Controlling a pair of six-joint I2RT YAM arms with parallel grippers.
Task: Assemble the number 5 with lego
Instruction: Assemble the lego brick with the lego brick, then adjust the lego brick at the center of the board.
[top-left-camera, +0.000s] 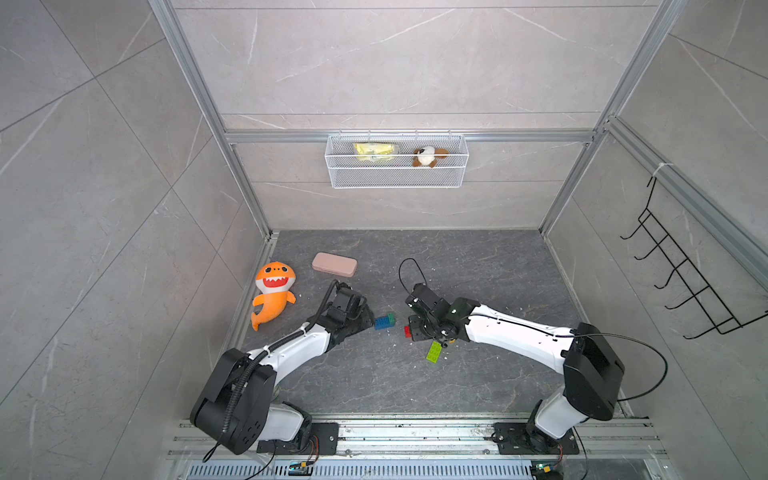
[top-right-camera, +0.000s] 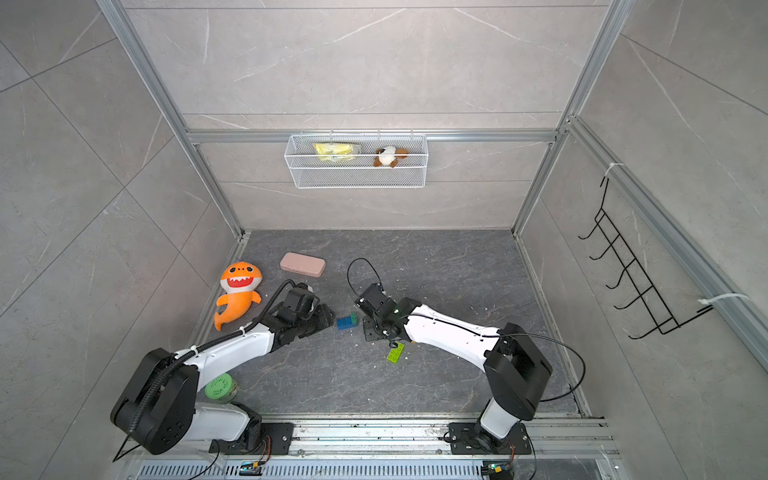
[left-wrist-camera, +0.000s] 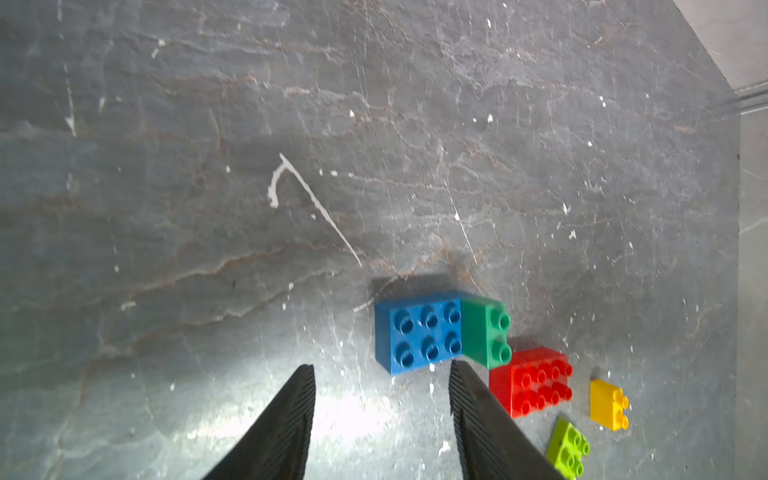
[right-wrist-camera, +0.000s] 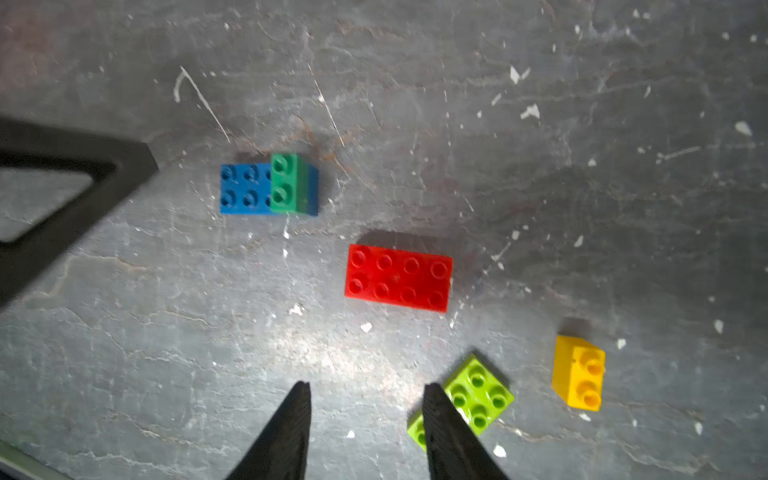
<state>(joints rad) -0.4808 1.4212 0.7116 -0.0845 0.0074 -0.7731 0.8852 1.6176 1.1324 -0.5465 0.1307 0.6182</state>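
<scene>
- Two grippers, both empty: the left gripper (left-wrist-camera: 381, 365) and the right gripper (right-wrist-camera: 366, 385) each stand with jaws partly apart and nothing between them.
- Of the lego, only the dark green brick (left-wrist-camera: 484, 330) is joined. It is seated on one end of the blue brick (left-wrist-camera: 415, 332), and the pair lies just ahead of the left gripper's tips, long axis across its gap.
- I judge the lime green brick (right-wrist-camera: 478, 392) next. It lies just outside one finger of the right gripper, long axis skewed to the jaw line; contact I cannot tell.
- Red brick (right-wrist-camera: 399, 277) lies ahead of that gripper, and the yellow brick (right-wrist-camera: 579, 372) lies beyond the lime one.
- Wrist views show all five bricks. In both top views the right arm (top-left-camera: 519, 332) hides most of the yellow brick.
</scene>
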